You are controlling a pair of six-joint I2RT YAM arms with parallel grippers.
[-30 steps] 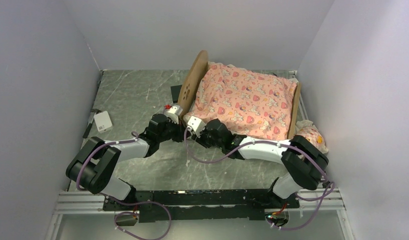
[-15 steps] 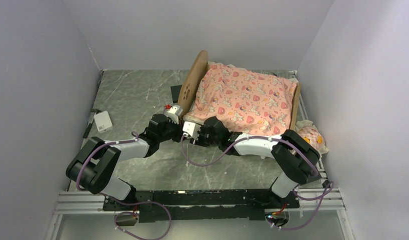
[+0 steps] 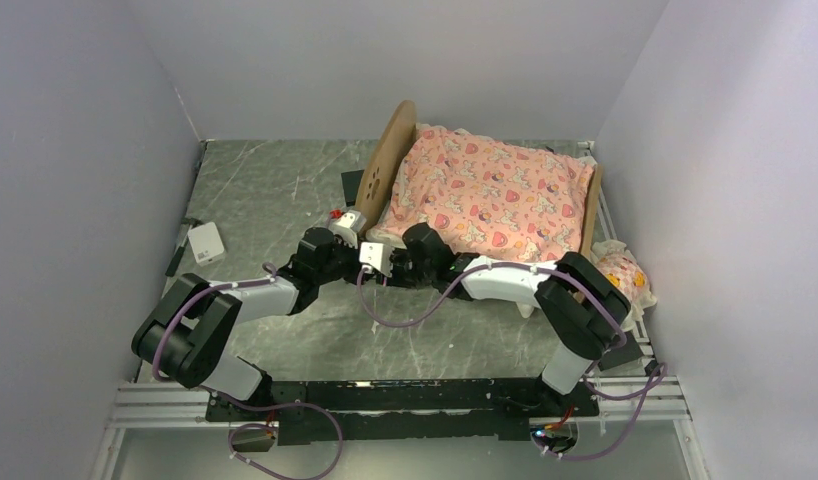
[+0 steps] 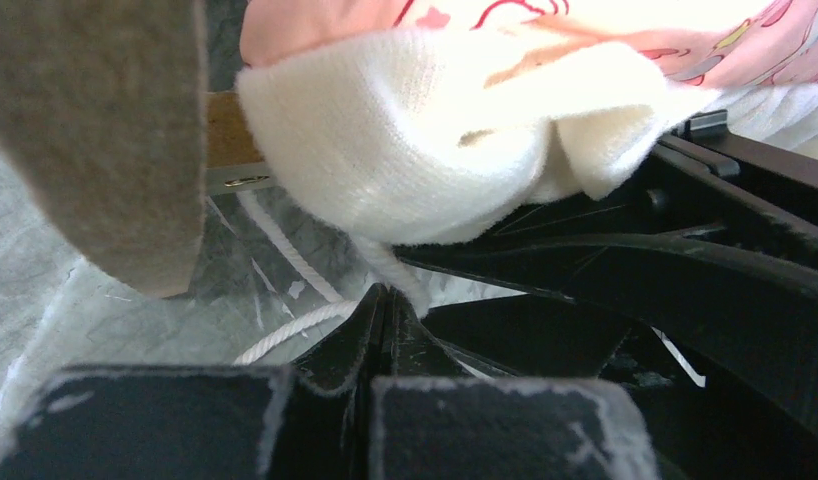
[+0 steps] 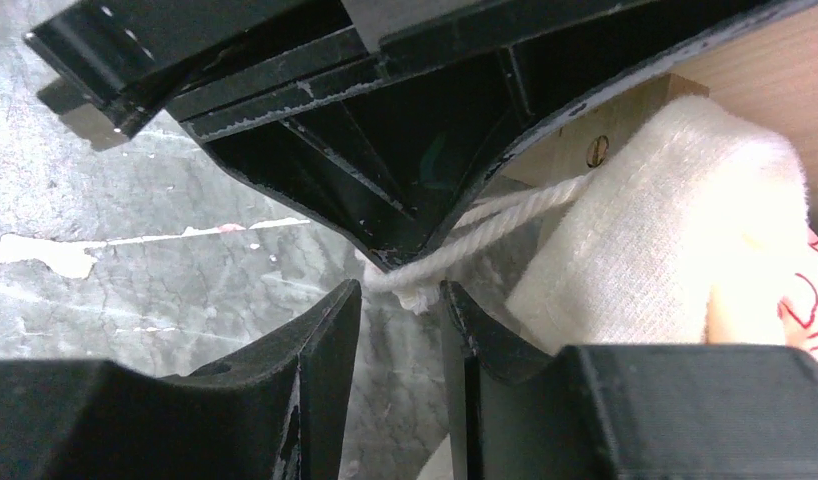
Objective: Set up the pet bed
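Note:
The pet bed [image 3: 388, 158] stands at the back of the table, wooden headboard to the left, with the pink printed mattress [image 3: 495, 195] lying on it. Both grippers meet at its near left corner. My left gripper [image 4: 390, 297] is shut on a white cord [image 4: 397, 268] that hangs from the mattress's white underside corner [image 4: 415, 130]. In the right wrist view that cord [image 5: 505, 215] runs from the corner to the left gripper's tip. Its frayed end hangs between the fingertips of my right gripper [image 5: 400, 292], which is open and not clamping it.
A second loop of white cord [image 4: 285, 335] lies on the table under the bed rail [image 4: 225, 130]. A small white box [image 3: 206, 242] and a dark pen-like object [image 3: 177, 250] lie at the left. A frilled pillow [image 3: 621, 272] sits by the right wall.
The right arm has moved left, bringing its gripper up to the left gripper at the bed's corner. The left arm has stayed put, still shut on the cord.

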